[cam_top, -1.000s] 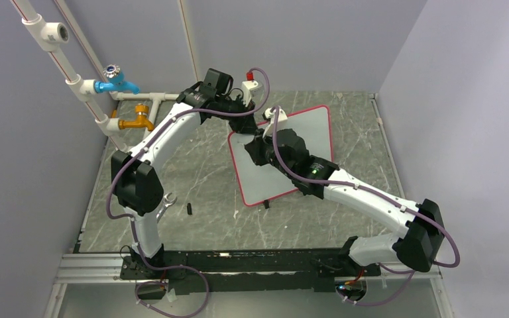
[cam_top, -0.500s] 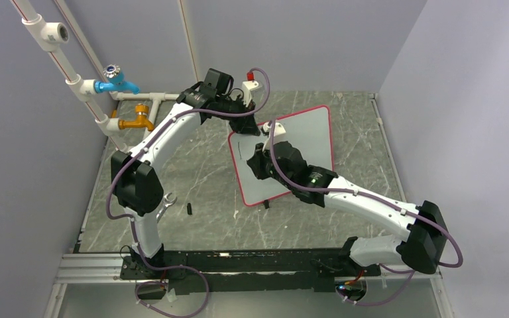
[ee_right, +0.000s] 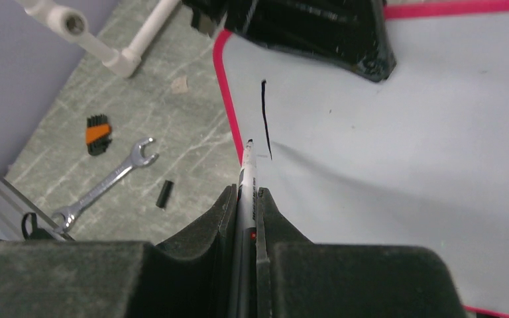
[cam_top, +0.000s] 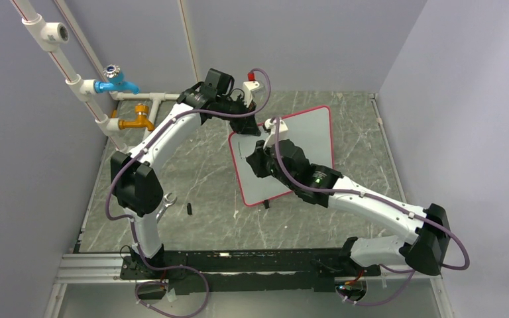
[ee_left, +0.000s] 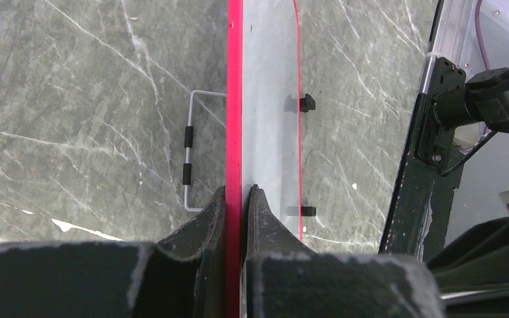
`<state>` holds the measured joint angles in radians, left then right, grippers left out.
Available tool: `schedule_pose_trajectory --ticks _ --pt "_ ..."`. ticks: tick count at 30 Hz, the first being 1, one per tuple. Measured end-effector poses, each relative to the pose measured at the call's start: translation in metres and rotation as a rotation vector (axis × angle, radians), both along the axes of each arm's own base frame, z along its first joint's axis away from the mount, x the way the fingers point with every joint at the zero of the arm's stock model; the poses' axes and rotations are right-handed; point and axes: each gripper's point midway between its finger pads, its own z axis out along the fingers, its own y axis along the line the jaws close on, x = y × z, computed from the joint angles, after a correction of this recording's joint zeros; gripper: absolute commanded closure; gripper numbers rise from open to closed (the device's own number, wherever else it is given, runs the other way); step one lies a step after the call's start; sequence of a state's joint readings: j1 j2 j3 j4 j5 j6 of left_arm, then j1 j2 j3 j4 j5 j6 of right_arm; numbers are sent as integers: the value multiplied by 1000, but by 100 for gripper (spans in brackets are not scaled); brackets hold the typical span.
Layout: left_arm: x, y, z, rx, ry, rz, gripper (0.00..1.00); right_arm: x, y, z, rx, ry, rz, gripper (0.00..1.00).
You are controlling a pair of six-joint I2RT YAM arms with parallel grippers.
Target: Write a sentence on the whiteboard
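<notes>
Quick look from my end: the whiteboard (cam_top: 311, 132) sits toward the back middle of the grey marbled table (cam_top: 199, 165), turned at an angle, red rim all round

The left gripper (ee_left: 237, 199) is clamped on the board's rim, 1 jaw on each side of the red edge. It's at the far left corner of the board in the overhead view. On the left wrist cam I'm looking straight down that edge. A thin wire frame (ee_left: 189, 156) sits on the table to one side of it and 2 small black tabs (ee_left: 303, 103) show along the other rim. Can't make out what those are

The right gripper (ee_right: 245, 199) is closed tight on a marker (ee_right: 246, 175), tip poking out in front of the fingers. The tip is right at the board's left side, just inside the red rim. I can't tell if it's actually touching the surface

As for the sentence (ee_right: 265, 119), all I can see is 1 short black stroke just beside the marker tip, no readable letters

Off the board on the left there's a wrench (ee_right: 103, 187), a little orange and black brush (ee_right: 98, 134) and a small black piece (ee_right: 164, 193). The blue tap (cam_top: 116, 83) and yellow tap (cam_top: 138, 121) hang off the white pipe (cam_top: 73, 79) in the back left corner
</notes>
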<state>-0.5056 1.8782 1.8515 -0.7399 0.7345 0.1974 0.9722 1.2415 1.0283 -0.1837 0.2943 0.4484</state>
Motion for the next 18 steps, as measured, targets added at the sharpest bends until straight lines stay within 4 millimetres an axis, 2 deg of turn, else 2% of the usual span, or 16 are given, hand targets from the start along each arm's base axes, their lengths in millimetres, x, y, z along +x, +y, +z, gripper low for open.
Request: schedule_pose_trajectory --ticks 10,18 --pt "0 0 0 4 -3 2 100 17 -5 46 57 -79 -93 100" --pt "-3 -2 2 12 -19 1 100 22 -7 37 28 -71 -124 100"
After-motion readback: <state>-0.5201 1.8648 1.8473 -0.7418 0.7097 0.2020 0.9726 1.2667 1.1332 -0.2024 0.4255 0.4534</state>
